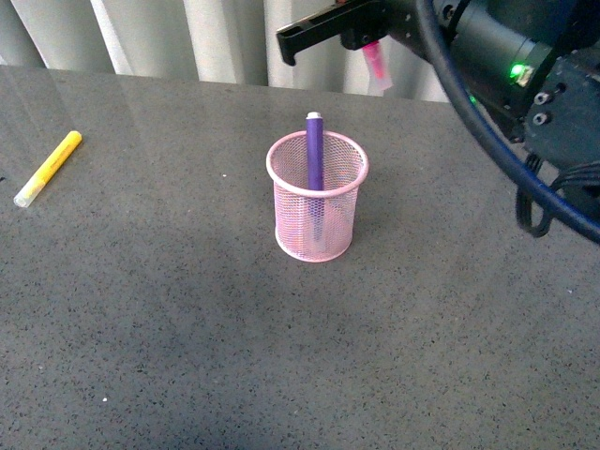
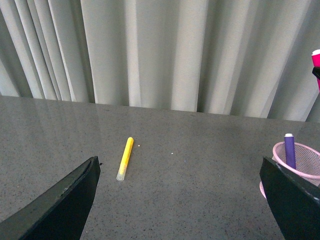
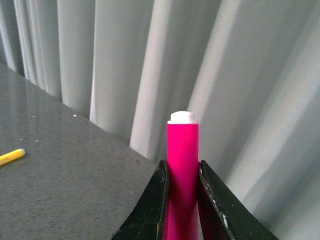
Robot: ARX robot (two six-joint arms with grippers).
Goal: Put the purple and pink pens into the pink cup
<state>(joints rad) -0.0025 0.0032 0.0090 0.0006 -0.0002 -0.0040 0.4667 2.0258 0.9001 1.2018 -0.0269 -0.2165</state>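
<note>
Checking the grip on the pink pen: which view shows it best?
The right wrist view: the pink pen fills the centre, clamped in the right claw. The front view shows only a small part under that claw; the left wrist view, a sliver at the picture's edge.

No readable text, label or number shows anywhere.

Table: grey speckled stone-look top, smooth, faint sheen at the upper edge of the frame. Pink cup: painted wire mesh (metal by appearance), solid rolled rim. Purple pen and pink pen: smooth plastic, slightly glossy. Curtain: matt pleated cloth.
</note>
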